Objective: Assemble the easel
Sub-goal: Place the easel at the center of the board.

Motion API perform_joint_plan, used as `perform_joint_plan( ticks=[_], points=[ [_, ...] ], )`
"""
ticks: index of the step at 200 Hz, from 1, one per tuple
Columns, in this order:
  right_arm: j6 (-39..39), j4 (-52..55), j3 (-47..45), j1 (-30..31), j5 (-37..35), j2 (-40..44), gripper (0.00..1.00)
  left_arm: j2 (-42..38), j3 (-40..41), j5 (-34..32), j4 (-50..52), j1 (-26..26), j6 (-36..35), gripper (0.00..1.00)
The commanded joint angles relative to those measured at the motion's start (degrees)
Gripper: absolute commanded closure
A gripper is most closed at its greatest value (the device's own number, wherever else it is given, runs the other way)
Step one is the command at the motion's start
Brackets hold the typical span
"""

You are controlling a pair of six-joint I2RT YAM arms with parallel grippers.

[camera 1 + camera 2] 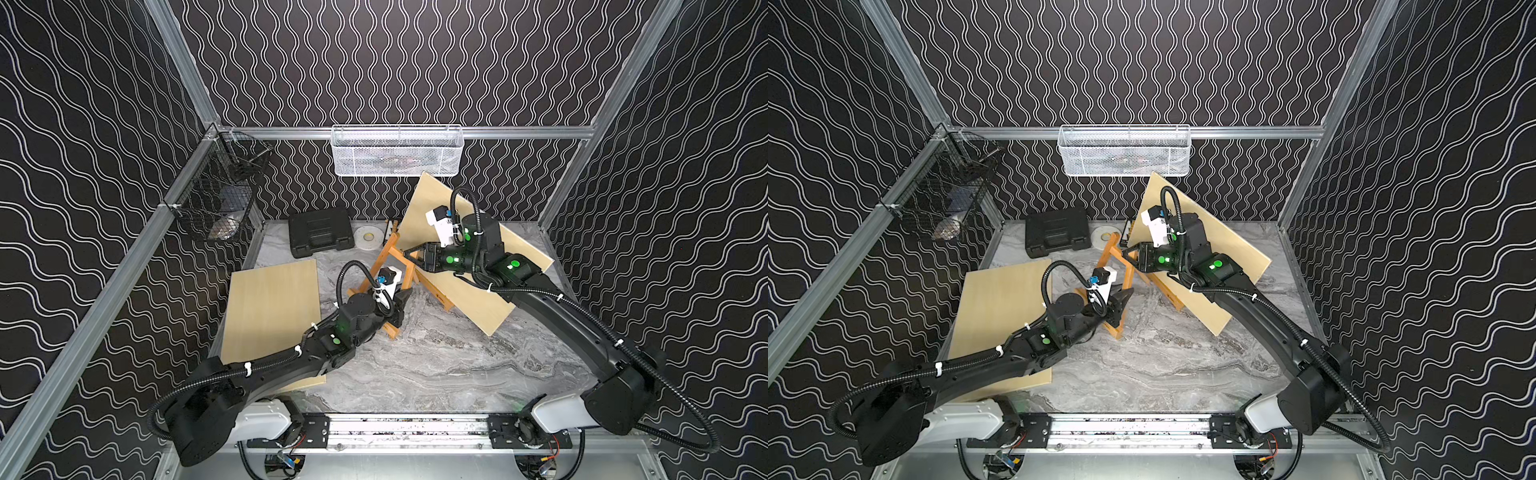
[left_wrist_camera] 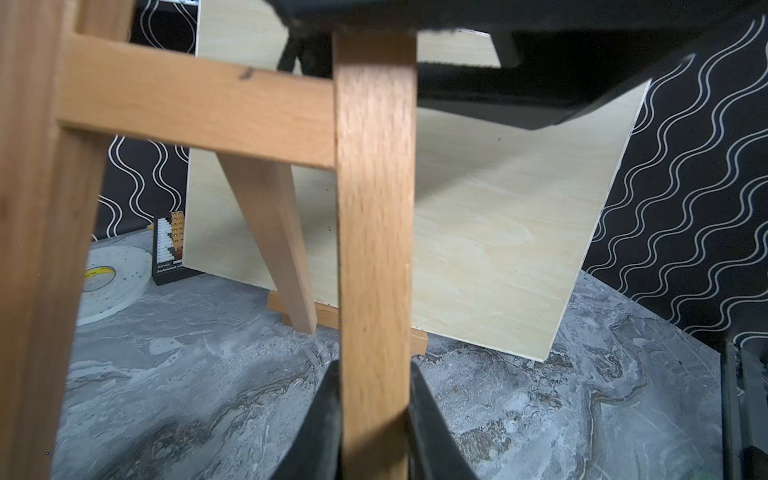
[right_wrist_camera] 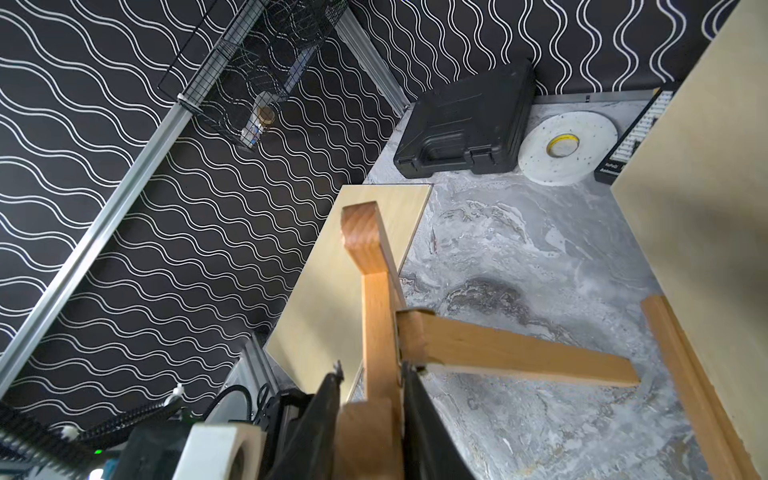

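Wooden and orange-brown, the easel stands half-propped in the middle of the surface. It is between a flat board and a tilted board that leans toward the back wall. A matching strip lies along the tilted board's lower edge.

The left claw is closed on one front leg low down, with a finger pressed to each side. The right claw straddles the top bar, just beside the joint where the rear leg branches off. One finger lies against the wood, but a thin gap seems to show at the other. I cannot tell whether it is clamped.

The frame looks light, and each bar looks stiff enough not to bend or bruise under a firm pinch. The likely trouble is the joint: the rear leg probably swings freely (it splays well out already), so the whole thing may fold or twist when lifted by one bar. The smooth finish could also let a narrow bar rotate between the pads.

The best holds are probably the flat faces of the straight bars, close to a joint or the crossbar rather than out at a foot. With one claw low and one high, the frame stays steady while the legs are set.
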State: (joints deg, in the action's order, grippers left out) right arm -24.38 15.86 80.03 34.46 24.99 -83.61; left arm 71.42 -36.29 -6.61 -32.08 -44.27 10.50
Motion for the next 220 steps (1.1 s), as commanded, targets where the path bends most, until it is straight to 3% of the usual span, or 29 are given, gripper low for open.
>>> perform_joint_plan(
  ticks=[1,23,81,90,109,139,167,220],
  points=[
    [1.77,-3.97,0.22,0.17,3.39,-0.56,0.77,-0.06,0.15,-1.93,-2.66,0.00,-0.40,1.00],
    [2.05,-5.62,-0.11,0.17,4.36,-0.93,0.88,-0.23,0.39,-2.61,-2.27,0.06,-0.48,1.00],
    [4.29,-10.11,-0.31,0.17,5.82,-2.58,1.00,-2.48,0.96,-3.73,1.07,0.00,0.24,1.00],
    [4.62,-10.99,-0.20,0.17,6.16,-2.93,1.00,-3.09,1.05,-3.25,1.67,0.04,0.22,0.94],
    [6.37,-11.32,0.95,0.17,5.33,-3.80,1.00,-4.92,0.73,-3.07,4.34,0.01,1.05,0.72],
    [9.33,-12.48,2.61,0.08,4.74,-5.95,1.00,-9.30,0.51,-3.49,10.98,0.04,3.85,0.50],
    [11.13,-13.26,4.28,-0.51,4.86,-8.53,1.00,-12.87,0.09,-4.62,17.34,0.02,5.83,0.35],
    [13.67,-14.25,7.24,-3.81,8.66,-13.47,1.00,-16.54,-2.67,-8.34,30.95,0.08,9.10,0.18]
  ],
)
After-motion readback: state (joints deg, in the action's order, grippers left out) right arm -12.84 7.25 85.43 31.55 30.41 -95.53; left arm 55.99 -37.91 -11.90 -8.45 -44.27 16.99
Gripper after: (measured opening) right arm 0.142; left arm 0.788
